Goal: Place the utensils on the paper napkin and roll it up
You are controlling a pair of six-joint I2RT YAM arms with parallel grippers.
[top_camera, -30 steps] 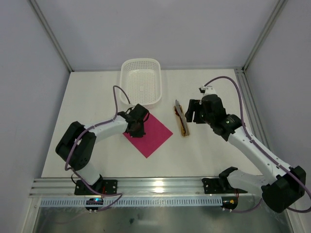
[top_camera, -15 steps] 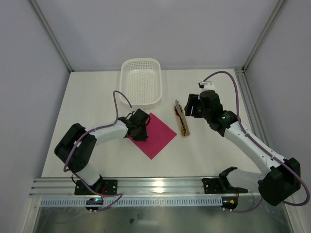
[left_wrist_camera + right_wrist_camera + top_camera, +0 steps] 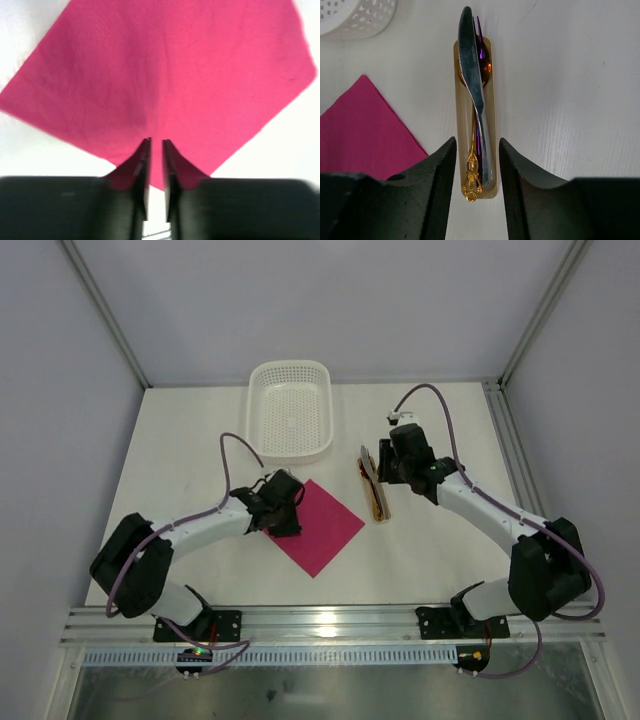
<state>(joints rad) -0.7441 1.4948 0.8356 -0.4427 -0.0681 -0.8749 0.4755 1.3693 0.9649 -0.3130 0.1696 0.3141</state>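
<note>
The magenta paper napkin (image 3: 325, 525) lies flat on the white table, left of the utensils; it fills the left wrist view (image 3: 165, 75). My left gripper (image 3: 283, 522) is at its left corner, with its jaws nearly together on the paper (image 3: 156, 150). The utensils (image 3: 372, 480) lie bundled on a pale beige strip (image 3: 381, 510). In the right wrist view I see a grey knife (image 3: 470, 65), a gold ornate handle (image 3: 472, 182) and a purple piece between them. My right gripper (image 3: 476, 145) is open, its fingers just right of the strip.
A white perforated basket (image 3: 252, 410) stands at the back, just beyond the napkin; its corner shows in the right wrist view (image 3: 355, 17). The table's right rail (image 3: 510, 440) is near the right arm.
The napkin has slid a little toward the front right along with my left gripper. My right gripper has moved left and now is just right of the utensils.
</note>
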